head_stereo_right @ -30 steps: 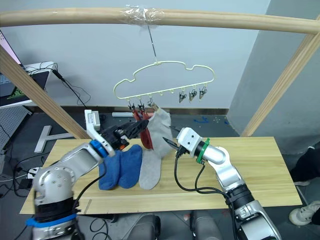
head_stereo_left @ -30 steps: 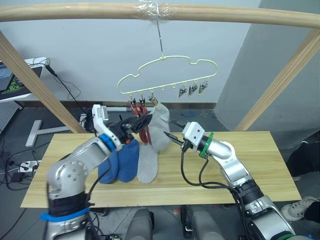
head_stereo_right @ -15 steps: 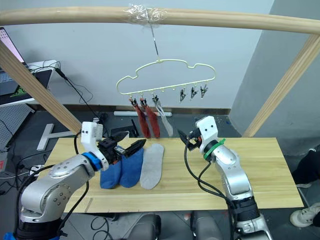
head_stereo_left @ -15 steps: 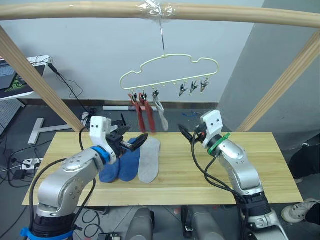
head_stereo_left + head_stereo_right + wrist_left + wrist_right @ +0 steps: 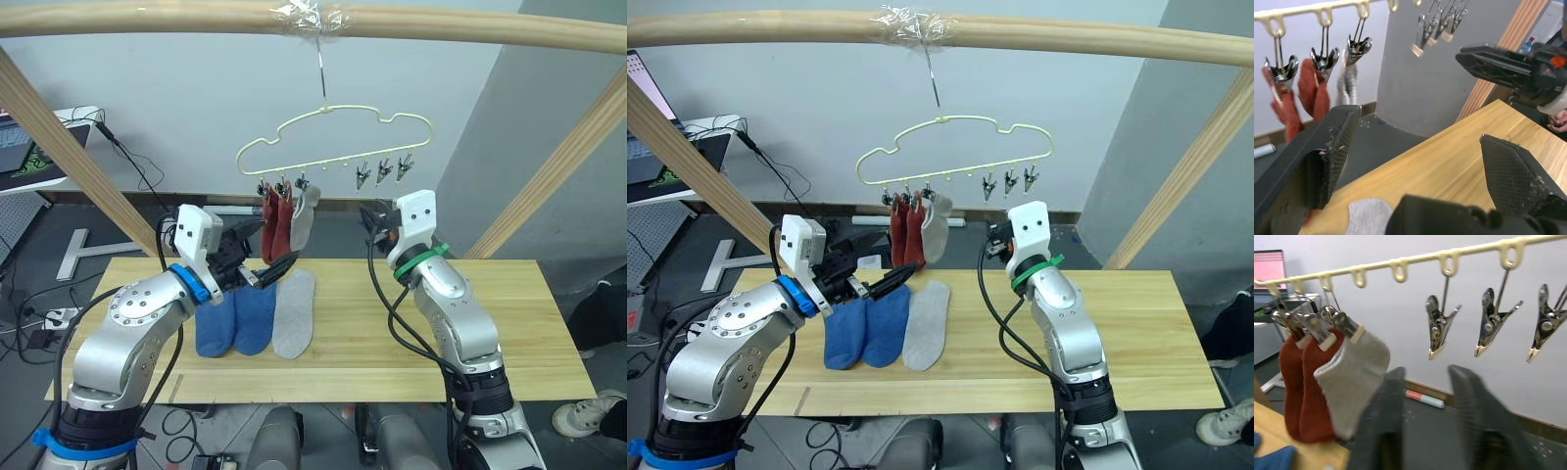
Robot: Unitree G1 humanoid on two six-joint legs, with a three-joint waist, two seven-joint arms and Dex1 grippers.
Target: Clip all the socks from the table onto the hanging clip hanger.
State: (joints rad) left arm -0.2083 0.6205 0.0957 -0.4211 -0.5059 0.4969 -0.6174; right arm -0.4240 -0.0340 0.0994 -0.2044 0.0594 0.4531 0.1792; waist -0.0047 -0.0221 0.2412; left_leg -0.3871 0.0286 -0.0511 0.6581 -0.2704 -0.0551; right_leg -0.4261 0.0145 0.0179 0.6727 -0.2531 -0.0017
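You see soft matt cloth socks (image 5: 1347, 382), shiny metal clips (image 5: 1440, 329) on a smooth pale-yellow clip hanger (image 5: 333, 132), and a table (image 5: 509, 313) of light wood — grained, with little gloss.

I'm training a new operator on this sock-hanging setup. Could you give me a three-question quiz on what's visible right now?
1. How many socks hang from the clip hanger?
2. True or false: the left hand grips a blue sock.
3. Which sock on the table lies nearest the right hand? A blue, B grey, C red.

Key: 1. Three: two red socks and one hanging grey sock. 2. False; it is open. 3. B, the grey sock.
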